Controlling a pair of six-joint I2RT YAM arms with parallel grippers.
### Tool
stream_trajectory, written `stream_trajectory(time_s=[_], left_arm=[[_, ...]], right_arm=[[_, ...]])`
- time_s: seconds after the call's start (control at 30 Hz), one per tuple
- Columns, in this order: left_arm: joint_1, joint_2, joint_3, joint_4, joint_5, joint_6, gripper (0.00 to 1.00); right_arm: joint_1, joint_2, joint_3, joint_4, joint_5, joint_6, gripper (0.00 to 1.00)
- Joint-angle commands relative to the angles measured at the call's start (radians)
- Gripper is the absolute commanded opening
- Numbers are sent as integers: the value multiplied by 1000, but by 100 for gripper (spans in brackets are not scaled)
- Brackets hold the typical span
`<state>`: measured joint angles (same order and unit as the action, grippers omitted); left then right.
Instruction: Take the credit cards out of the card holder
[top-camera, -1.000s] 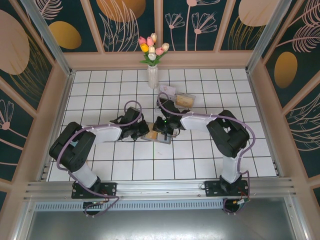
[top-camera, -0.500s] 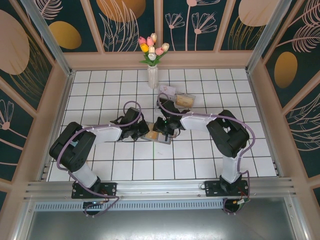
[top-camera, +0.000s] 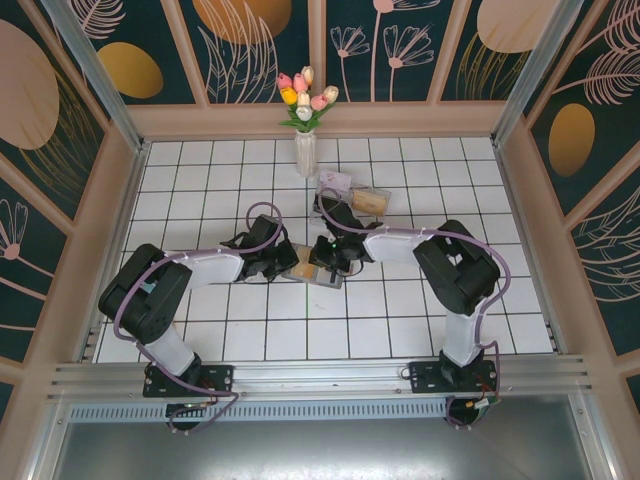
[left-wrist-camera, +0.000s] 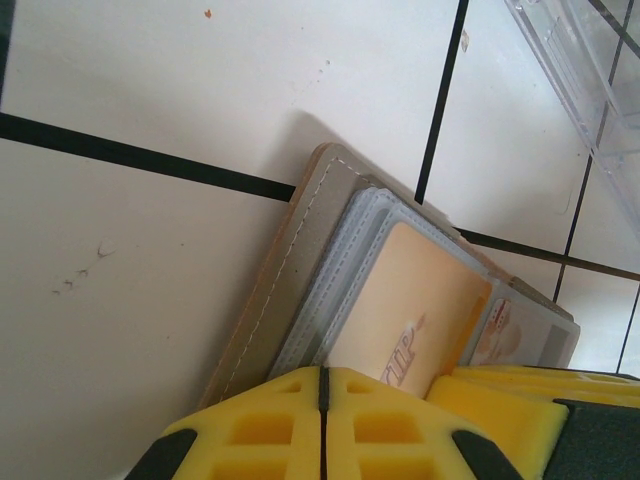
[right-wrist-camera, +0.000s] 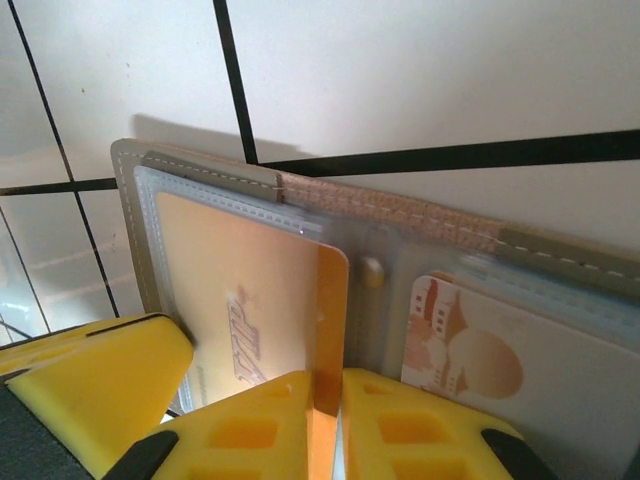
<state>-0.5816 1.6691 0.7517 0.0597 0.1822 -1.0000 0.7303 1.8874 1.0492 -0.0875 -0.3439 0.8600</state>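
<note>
Closing on the edge of a tan credit card (right-wrist-camera: 331, 320), the right gripper (right-wrist-camera: 325, 400) has shifted slightly over the open card holder (left-wrist-camera: 290, 270), which lies flat on the tiles between both arms; the left gripper (left-wrist-camera: 322, 410), fingers pressed together, seems to pin its edge; this card looks ready to slide free; a second card (right-wrist-camera: 470, 350) remains pocketed.

Overhead camera, far, looks down from 6 toward 12 o'clock; both close wrist cameras share the card holder (left-wrist-camera: 268, 295).
</note>
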Motion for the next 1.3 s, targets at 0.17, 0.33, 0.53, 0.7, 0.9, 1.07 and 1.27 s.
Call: stream_trajectory(time_s=[0.17,0.33,0.53,0.7,0.9,1.07,1.27], left_arm=[[5,38,-42,-122,-54,-13,9],[6,37,-39,-127,-55,-13,11],[7,17,-33,-103,-39,4,14],[6,-27,23,-76,-9,81,14],[7,-25,78,-127,-51,147,14],[8,17,92,-136,-91,144,10],[6,72,72,-109,-50,124,6]], right_arm=[[-32,-59,-90,50,-50,-43,7],[-52,-100,-123,49,-53,-66,0],[-62,-126,-154,105,-100,-75,0],[-60,-137,-175,215,-151,-22,11],[-62,-111,-173,243,-104,84,18],[-60,-86,-159,251,-107,94,19],[-60,-52,-136,221,-109,88,19]])
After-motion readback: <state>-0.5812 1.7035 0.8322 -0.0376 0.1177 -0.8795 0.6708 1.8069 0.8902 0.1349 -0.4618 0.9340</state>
